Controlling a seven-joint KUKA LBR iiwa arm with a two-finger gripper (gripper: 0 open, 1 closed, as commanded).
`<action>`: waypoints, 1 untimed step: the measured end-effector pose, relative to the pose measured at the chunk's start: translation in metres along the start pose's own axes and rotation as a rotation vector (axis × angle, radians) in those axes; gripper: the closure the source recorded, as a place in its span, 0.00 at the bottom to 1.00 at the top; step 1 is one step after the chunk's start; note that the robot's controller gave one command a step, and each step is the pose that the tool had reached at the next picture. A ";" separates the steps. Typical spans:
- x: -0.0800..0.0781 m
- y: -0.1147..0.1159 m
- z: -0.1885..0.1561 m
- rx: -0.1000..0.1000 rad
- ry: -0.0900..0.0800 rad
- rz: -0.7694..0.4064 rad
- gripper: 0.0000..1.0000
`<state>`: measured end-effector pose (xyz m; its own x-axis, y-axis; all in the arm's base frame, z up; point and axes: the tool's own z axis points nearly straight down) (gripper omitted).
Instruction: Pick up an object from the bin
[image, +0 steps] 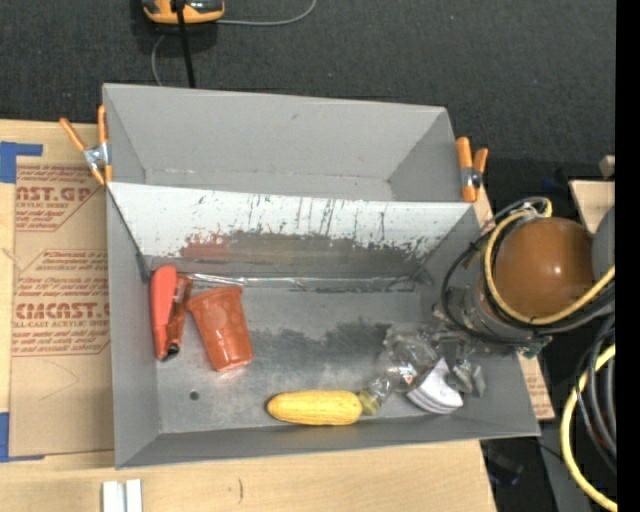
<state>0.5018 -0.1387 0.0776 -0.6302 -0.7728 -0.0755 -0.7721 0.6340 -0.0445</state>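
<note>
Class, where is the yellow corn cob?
The yellow corn cob lies by the near wall of the bin, below-right of the orange cup, left of the tool.

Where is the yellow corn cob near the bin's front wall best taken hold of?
Probably at the middle of the corn cob, coming from straight above and closing across its short width. It lies flat, lengthwise along the front wall, with bare floor behind it; its right tip is close to crumpled clear plastic.

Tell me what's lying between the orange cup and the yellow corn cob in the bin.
Nothing. In the camera view, only bare grey bin floor separates the orange cup from the yellow corn cob.
</note>
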 end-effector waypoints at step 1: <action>0.000 0.000 0.000 0.000 -0.001 0.000 0.00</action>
<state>0.5019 -0.1384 0.0774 -0.6301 -0.7727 -0.0761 -0.7721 0.6340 -0.0443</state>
